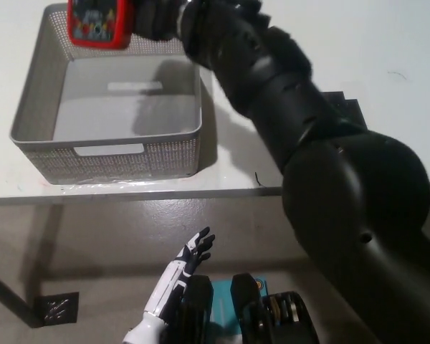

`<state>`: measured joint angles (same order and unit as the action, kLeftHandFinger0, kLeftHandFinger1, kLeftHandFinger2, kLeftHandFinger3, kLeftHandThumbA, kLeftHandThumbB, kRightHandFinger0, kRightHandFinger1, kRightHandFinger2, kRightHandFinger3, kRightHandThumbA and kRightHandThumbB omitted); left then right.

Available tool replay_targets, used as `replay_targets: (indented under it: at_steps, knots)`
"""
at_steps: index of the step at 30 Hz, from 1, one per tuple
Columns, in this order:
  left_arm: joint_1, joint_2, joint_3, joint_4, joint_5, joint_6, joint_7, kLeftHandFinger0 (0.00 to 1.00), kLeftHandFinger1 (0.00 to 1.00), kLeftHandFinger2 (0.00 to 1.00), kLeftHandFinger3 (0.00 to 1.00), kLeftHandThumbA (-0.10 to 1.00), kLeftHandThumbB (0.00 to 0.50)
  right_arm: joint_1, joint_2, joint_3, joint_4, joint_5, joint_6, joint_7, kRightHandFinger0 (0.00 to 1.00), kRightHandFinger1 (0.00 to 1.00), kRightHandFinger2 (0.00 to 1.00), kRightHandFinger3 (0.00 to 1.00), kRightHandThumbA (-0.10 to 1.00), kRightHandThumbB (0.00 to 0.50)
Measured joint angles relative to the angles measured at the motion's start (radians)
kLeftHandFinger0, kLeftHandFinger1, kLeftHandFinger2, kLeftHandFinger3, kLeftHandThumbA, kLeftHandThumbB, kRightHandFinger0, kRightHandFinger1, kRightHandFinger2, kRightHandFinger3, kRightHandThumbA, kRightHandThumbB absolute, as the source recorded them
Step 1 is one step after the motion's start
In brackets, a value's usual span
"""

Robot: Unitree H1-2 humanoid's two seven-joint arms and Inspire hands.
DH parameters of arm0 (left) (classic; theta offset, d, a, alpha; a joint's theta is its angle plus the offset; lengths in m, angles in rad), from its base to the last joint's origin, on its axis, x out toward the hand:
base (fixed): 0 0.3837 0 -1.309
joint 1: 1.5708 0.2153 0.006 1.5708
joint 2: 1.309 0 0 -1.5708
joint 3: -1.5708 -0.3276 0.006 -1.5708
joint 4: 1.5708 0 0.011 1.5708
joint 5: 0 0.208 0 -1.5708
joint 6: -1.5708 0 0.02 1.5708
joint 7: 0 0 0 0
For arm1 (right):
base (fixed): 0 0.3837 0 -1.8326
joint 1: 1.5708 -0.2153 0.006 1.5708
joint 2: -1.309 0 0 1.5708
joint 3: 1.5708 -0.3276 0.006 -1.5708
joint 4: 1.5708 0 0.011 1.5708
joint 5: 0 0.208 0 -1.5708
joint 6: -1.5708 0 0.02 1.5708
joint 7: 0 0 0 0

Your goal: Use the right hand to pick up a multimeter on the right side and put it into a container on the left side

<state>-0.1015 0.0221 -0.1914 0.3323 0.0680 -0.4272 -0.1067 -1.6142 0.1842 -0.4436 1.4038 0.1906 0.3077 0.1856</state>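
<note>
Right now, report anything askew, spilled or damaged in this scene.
Nothing stands out. The right hand holds the multimeter above the far edge of the grey basket, which sits upright and intact on the table. The left hand rests low, off the table.

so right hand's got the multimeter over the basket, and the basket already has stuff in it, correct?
Not quite. The head view shows the right hand holding the multimeter over the basket, but the basket is empty: only its bare grey floor shows.
</note>
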Motion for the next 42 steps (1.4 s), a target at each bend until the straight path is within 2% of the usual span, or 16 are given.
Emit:
replay_targets:
  at_steps: [3, 8, 12, 14, 18, 21, 22, 23, 24, 27, 29, 32, 36, 38, 40, 42]
  knots:
    - [-0.002, 0.0, 0.0, -0.002, 0.0, 0.0, -0.001, 1.0, 1.0, 1.0, 1.0, 1.0, 0.5, 0.02, 0.008, 0.07, 0.009, -0.021, -0.031, -0.021, 0.07, 0.55, 0.89, 0.81, -0.1, 0.201]
    - [-0.007, 0.0, -0.007, -0.003, 0.003, -0.001, -0.001, 1.0, 1.0, 1.0, 1.0, 1.0, 0.5, 0.048, 0.014, 0.145, 0.02, -0.045, -0.079, -0.056, 0.02, 0.54, 0.91, 0.81, -0.1, 0.172]
    - [-0.007, 0.0, -0.019, -0.003, 0.005, -0.001, -0.004, 1.0, 1.0, 1.0, 1.0, 1.0, 0.5, 0.064, 0.014, 0.205, 0.025, -0.067, -0.119, -0.081, 0.0, 0.42, 0.81, 0.6, -0.1, 0.183]
    - [-0.008, 0.0, -0.024, -0.003, 0.006, -0.001, -0.007, 1.0, 1.0, 1.0, 1.0, 1.0, 0.5, 0.071, 0.014, 0.253, 0.026, -0.087, -0.139, -0.099, 0.0, 0.37, 0.76, 0.63, -0.1, 0.184]
    - [-0.01, 0.0, -0.031, -0.006, 0.008, -0.001, -0.012, 1.0, 1.0, 1.0, 1.0, 1.0, 0.5, 0.092, 0.014, 0.33, 0.026, -0.123, -0.181, -0.128, 0.04, 0.45, 0.83, 0.78, -0.1, 0.215]
    - [-0.013, 0.0, -0.034, -0.021, 0.009, 0.001, -0.017, 1.0, 1.0, 1.0, 1.0, 1.0, 0.5, 0.103, 0.014, 0.377, 0.028, -0.143, -0.205, -0.15, 0.04, 0.44, 0.55, 0.62, -0.1, 0.233]
    - [-0.016, 0.0, -0.035, -0.024, 0.009, 0.002, -0.018, 1.0, 1.0, 1.0, 1.0, 1.0, 0.5, 0.106, 0.014, 0.387, 0.029, -0.148, -0.21, -0.156, 0.22, 0.54, 0.58, 0.68, 0.02, 0.279]
    - [-0.02, 0.0, -0.036, -0.025, 0.009, 0.002, -0.019, 1.0, 1.0, 1.0, 1.0, 1.0, 0.5, 0.109, 0.014, 0.397, 0.029, -0.154, -0.212, -0.16, 0.23, 0.51, 0.59, 0.82, 0.15, 0.297]
    - [-0.023, 0.0, -0.036, -0.025, 0.009, 0.003, -0.02, 1.0, 1.0, 1.0, 1.0, 1.0, 0.5, 0.112, 0.014, 0.404, 0.029, -0.157, -0.214, -0.163, 0.44, 0.73, 0.86, 1.0, 0.23, 0.337]
    - [-0.031, 0.0, -0.041, -0.025, 0.009, 0.004, -0.029, 1.0, 1.0, 1.0, 1.0, 1.0, 0.5, 0.122, 0.013, 0.406, 0.031, -0.158, -0.214, -0.153, 0.63, 0.78, 1.0, 1.0, 0.29, 0.35]
    - [-0.034, 0.0, -0.044, -0.026, 0.009, 0.006, -0.033, 1.0, 1.0, 1.0, 1.0, 1.0, 0.5, 0.126, 0.011, 0.406, 0.031, -0.157, -0.214, -0.141, 0.69, 0.9, 1.0, 1.0, 0.28, 0.359]
    - [-0.042, 0.0, -0.05, -0.026, 0.014, 0.009, -0.036, 1.0, 1.0, 1.0, 1.0, 1.0, 0.5, 0.135, 0.005, 0.403, 0.031, -0.156, -0.213, -0.117, 0.83, 0.99, 1.0, 1.0, 0.31, 0.308]
    - [-0.052, 0.0, -0.056, -0.03, 0.019, 0.012, -0.044, 1.0, 1.0, 1.0, 1.0, 1.0, 0.5, 0.158, -0.014, 0.406, 0.031, -0.157, -0.213, -0.083, 0.87, 0.99, 1.0, 1.0, 0.34, 0.291]
    - [-0.055, 0.0, -0.057, -0.038, 0.02, 0.016, -0.049, 1.0, 1.0, 1.0, 1.0, 1.0, 0.5, 0.168, -0.027, 0.404, 0.032, -0.157, -0.213, -0.068, 0.99, 1.0, 1.0, 1.0, 0.4, 0.337]
    - [-0.056, 0.0, -0.058, -0.046, 0.022, 0.022, -0.052, 1.0, 1.0, 1.0, 1.0, 1.0, 0.5, 0.175, -0.038, 0.399, 0.032, -0.155, -0.213, -0.053, 1.0, 1.0, 1.0, 1.0, 0.54, 0.382]
    - [-0.056, 0.0, -0.06, -0.053, 0.023, 0.026, -0.055, 1.0, 1.0, 1.0, 1.0, 1.0, 0.5, 0.179, -0.048, 0.401, 0.032, -0.155, -0.213, -0.041, 1.0, 1.0, 1.0, 1.0, 0.63, 0.499]
